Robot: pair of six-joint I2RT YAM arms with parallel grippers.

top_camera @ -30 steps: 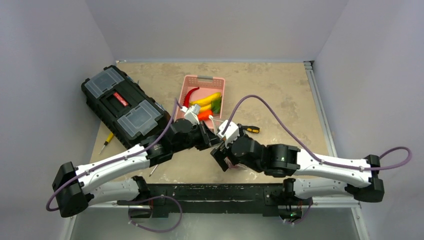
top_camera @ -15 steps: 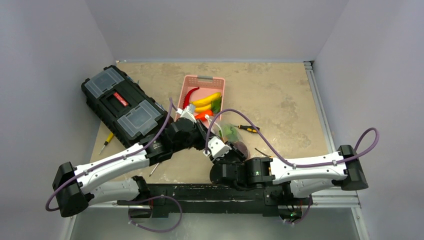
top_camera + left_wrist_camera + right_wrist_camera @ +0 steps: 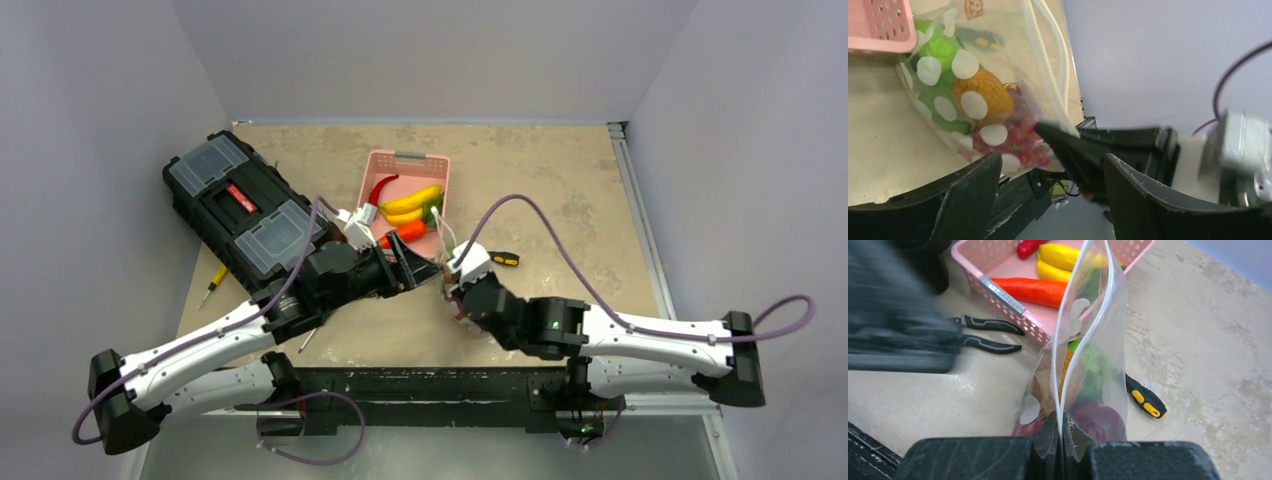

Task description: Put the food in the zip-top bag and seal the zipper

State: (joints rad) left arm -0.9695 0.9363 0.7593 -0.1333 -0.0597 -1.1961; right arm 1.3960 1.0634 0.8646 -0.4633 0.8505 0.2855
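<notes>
Though food-filled, zip-top bag with zipper inside right claw

A black toolbox sits left of the pink basket — a screwdriver (yellow-black handle) nearby.

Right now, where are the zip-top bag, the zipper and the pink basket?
zip-top bag [image 3: 973,105]: left wrist view, dotted wall.
zipper [image 3: 1062,395]: right wrist view, white strip.
pink basket [image 3: 445,180]: top external view, right wall.
</notes>
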